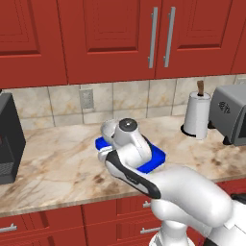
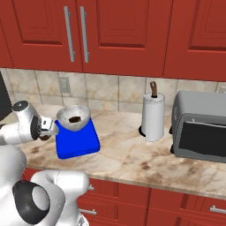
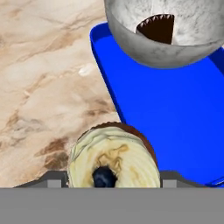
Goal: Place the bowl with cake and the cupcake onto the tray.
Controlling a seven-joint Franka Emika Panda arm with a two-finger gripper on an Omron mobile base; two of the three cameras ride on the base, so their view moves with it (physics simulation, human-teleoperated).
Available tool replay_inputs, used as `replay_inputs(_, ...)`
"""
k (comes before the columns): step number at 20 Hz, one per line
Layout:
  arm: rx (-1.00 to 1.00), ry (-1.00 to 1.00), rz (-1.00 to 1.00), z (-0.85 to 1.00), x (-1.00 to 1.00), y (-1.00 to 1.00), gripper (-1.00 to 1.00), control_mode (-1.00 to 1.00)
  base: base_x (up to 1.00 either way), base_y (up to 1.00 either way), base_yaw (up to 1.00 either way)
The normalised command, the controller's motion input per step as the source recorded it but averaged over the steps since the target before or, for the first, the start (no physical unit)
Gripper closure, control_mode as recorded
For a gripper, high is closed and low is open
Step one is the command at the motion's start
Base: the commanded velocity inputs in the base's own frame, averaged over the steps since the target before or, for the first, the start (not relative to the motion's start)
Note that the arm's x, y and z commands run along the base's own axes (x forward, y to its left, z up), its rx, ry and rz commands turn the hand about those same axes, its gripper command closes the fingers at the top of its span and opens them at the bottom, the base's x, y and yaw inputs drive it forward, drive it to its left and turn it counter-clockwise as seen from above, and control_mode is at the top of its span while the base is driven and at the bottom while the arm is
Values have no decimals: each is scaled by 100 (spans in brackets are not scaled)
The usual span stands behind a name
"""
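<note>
The round pale grey bowl with its dark wedge of cake [image 3: 168, 30] already sits at the far end of the bright blue flat plastic tray [image 3: 175, 118], well ahead of the fingers, so I'd say that half is settled. The little dark brown cupcake with swirled cream topping [image 3: 114, 157] sits right between the two dark fingertips of the gripper [image 3: 114, 178], over the veined marble counter [image 3: 43, 78] just beside the tray's near rim. The fingers look closed against its sides, though their contact is mostly hidden. The tray reads smooth and slick; the bowl is matte and speckled.
</note>
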Motion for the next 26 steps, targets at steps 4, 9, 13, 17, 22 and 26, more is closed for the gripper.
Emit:
replay_inputs(4, 6, 0, -9, 7, -23, -60, 100, -100, 0, 0, 0)
replay_inputs(9, 4, 0, -7, 1, -11, -54, 100, -100, 0, 0, 0)
replay_inputs(13, 1, 0, -5, 0, 0, -46, 100, -100, 0, 0, 0)
replay_inputs(17, 0, 0, -2, 0, 4, -29, 100, -100, 0, 0, 0)
replay_inputs(22, 0, 0, 0, 0, 13, -20, 100, -100, 0, 0, 0)
replay_inputs(26, 0, 1, 0, -1, 12, -8, 100, -100, 0, 0, 0)
